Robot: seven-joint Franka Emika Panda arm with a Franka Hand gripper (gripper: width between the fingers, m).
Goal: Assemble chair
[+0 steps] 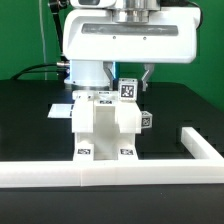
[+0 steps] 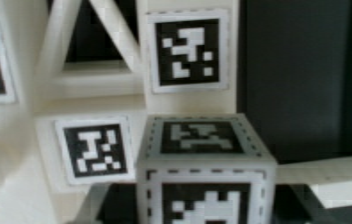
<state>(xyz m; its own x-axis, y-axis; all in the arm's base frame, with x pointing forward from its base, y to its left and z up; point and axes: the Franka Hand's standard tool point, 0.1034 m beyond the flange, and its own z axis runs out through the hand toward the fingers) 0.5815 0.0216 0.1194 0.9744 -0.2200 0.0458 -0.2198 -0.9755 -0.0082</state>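
Note:
The partly built white chair [image 1: 105,125] stands on the black table, seat slab and legs tagged, just behind the front rail. My gripper [image 1: 132,84] hangs over its back on the exterior view's right, shut on a small square tagged block that touches or nearly touches the chair's top. In the wrist view the held block [image 2: 199,145] fills the middle with tags on two faces. Dark fingers [image 2: 116,205] press both its sides. Tagged chair posts [image 2: 191,45] stand right behind it.
A long plain white rail [image 1: 110,172] runs along the front and turns back along the exterior view's right [image 1: 200,145]. The marker board [image 1: 60,110] lies flat to the exterior view's left of the chair. A small tagged piece [image 1: 146,119] sits on the chair's right side.

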